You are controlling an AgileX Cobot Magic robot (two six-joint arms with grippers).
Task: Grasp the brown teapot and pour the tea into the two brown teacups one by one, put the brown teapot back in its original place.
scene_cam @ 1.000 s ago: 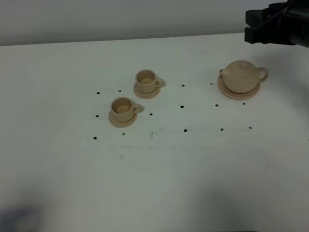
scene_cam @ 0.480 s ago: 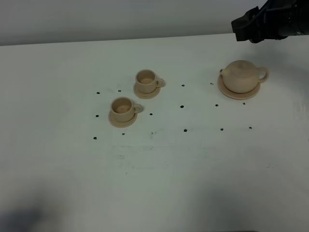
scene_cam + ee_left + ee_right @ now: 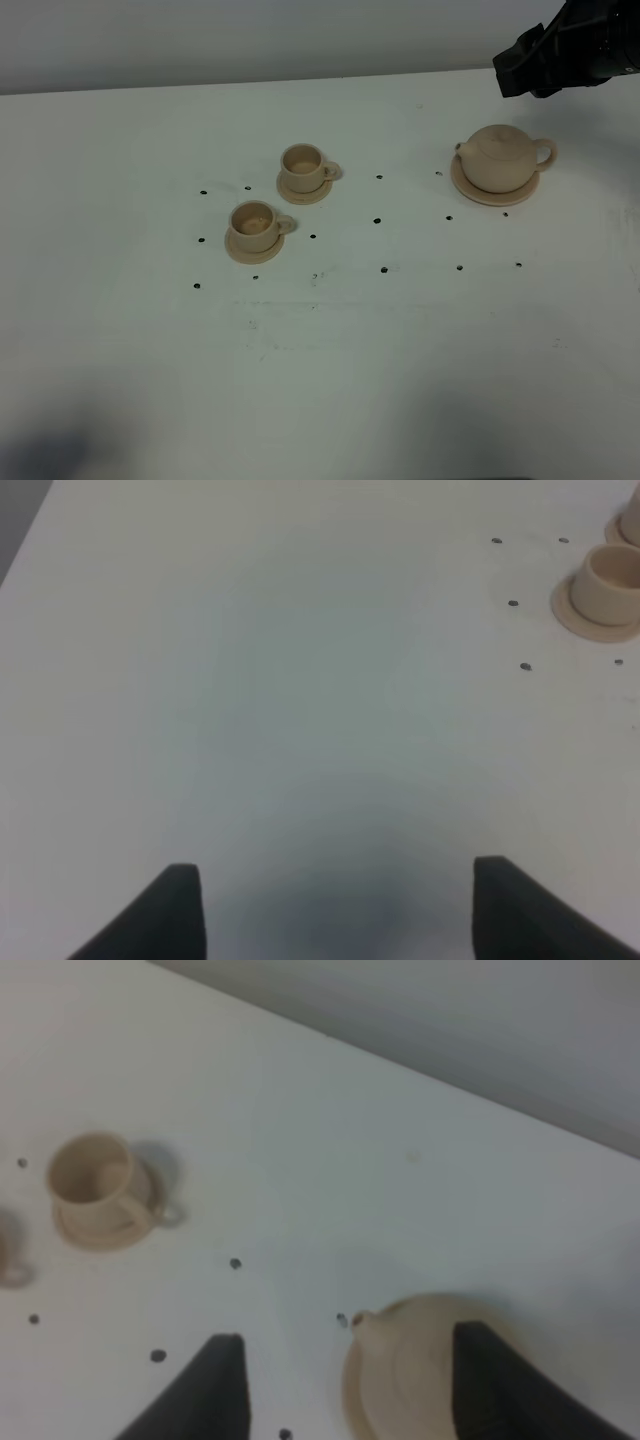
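1. A white table (image 3: 120, 380) fills most of the view — matte, evenly lit.
2. A plain grey wall (image 3: 250, 40) runs along the table's far edge.
3. Small dark dots (image 3: 377, 220) mark the table's middle.
4. A soft shadow (image 3: 40, 450) darkens the table's near left corner.

Cut-off edges and soft focus
The right gripper (image 3: 525, 70) runs off the upper right of the exterior high view, jaws indistinct. The right wrist view is blurred; its edge cuts the teapot (image 3: 415, 1385) and the near cup (image 3: 8, 1270). The left wrist view's edge clips the far cup (image 3: 631, 525) and the fingers (image 3: 185, 910) of the left gripper (image 3: 337, 880).
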